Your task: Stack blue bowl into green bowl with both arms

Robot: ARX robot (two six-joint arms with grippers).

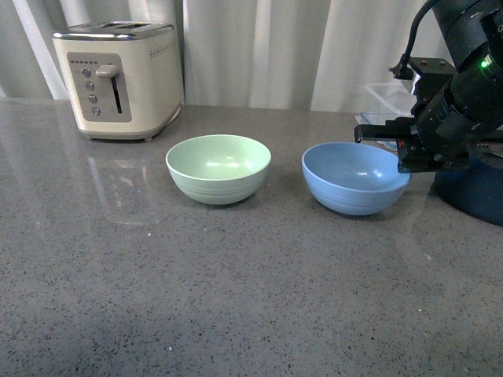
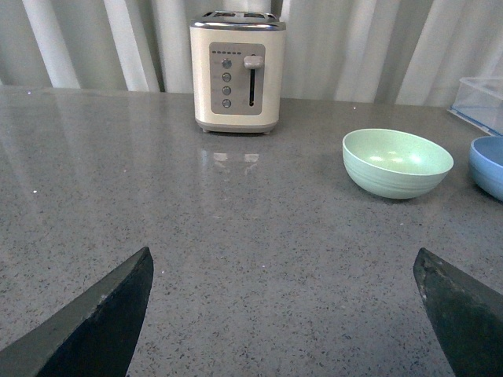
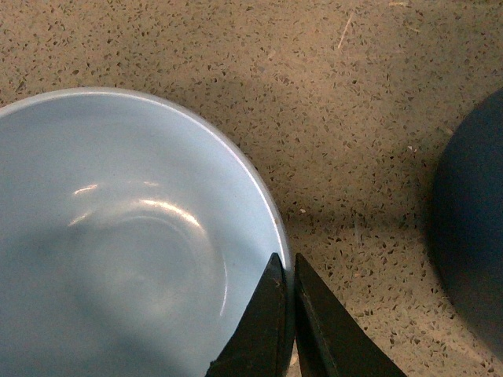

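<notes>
The blue bowl (image 1: 354,177) sits upright on the grey speckled counter, right of the green bowl (image 1: 218,166), a small gap between them. My right gripper (image 1: 402,166) is shut on the blue bowl's right rim; in the right wrist view its two dark fingers pinch the rim (image 3: 288,263) of the blue bowl (image 3: 118,236), one inside and one outside. My left gripper (image 2: 283,263) is open over bare counter, nothing between its fingers (image 2: 118,306). From there the green bowl (image 2: 397,161) lies farther off, and the blue bowl (image 2: 489,163) shows at the frame edge.
A cream toaster (image 1: 118,78) stands at the back left before a pale curtain. A dark navy pot (image 1: 475,188) sits just right of the blue bowl, close to my right arm, also seen as the dark pot (image 3: 471,236). A clear container (image 1: 389,102) stands behind.
</notes>
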